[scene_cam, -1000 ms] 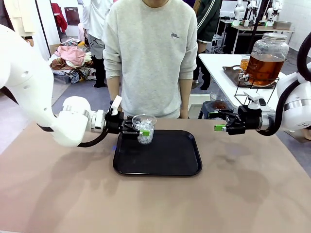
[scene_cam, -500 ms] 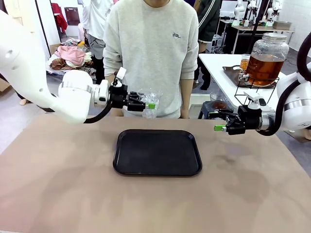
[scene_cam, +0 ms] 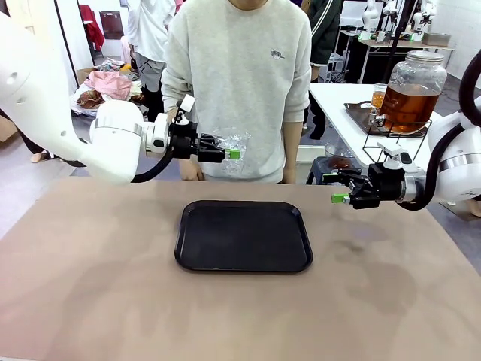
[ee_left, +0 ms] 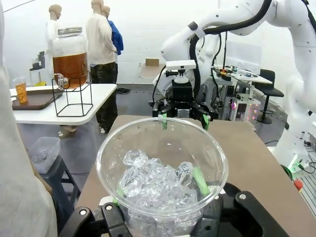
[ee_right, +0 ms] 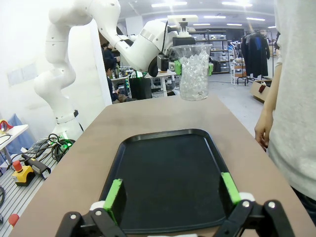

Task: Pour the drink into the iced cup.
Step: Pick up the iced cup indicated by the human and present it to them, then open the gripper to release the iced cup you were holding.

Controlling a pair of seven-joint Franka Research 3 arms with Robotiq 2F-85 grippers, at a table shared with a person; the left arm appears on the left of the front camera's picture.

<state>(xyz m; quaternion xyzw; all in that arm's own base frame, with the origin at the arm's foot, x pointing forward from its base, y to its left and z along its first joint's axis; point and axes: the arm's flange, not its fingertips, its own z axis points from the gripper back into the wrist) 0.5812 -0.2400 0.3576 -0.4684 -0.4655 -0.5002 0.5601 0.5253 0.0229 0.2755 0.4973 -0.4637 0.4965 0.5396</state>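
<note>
- The left gripper (scene_cam: 222, 153), black with green pads, is clamped on one clear plastic cup (scene_cam: 231, 147) and holds it in the air above the bench's far edge, in front of the person's grey sweatshirt (scene_cam: 239, 83).
- In the left wrist view the cup (ee_left: 162, 173) is round-rimmed and packed with glossy, irregular ice cubes (ee_left: 157, 183); it holds no brown liquid.
- One black tray (scene_cam: 243, 235), rectangular with rounded corners and a raised lip, lies near the middle of the tan, matte bench (scene_cam: 113, 301), towards its far edge; nothing rests on it.
- The right gripper (scene_cam: 340, 198) hangs over the bench's right far corner, its two fingers spread apart and holding nothing; in the right wrist view the gripper (ee_right: 173, 192) frames the tray (ee_right: 168, 177).
- The drink (scene_cam: 409, 105), a translucent amber-brown liquid, fills roughly the lower two-thirds of one bulbous glass dispenser jar (scene_cam: 413, 90) with a metal lid and a tap, set on a black wire stand (scene_cam: 394, 139) on a separate white table (scene_cam: 342, 101) beyond the bench's right far corner.
- A small glass of the same amber liquid (scene_cam: 378, 96) stands beside the jar on a dark tray.
</note>
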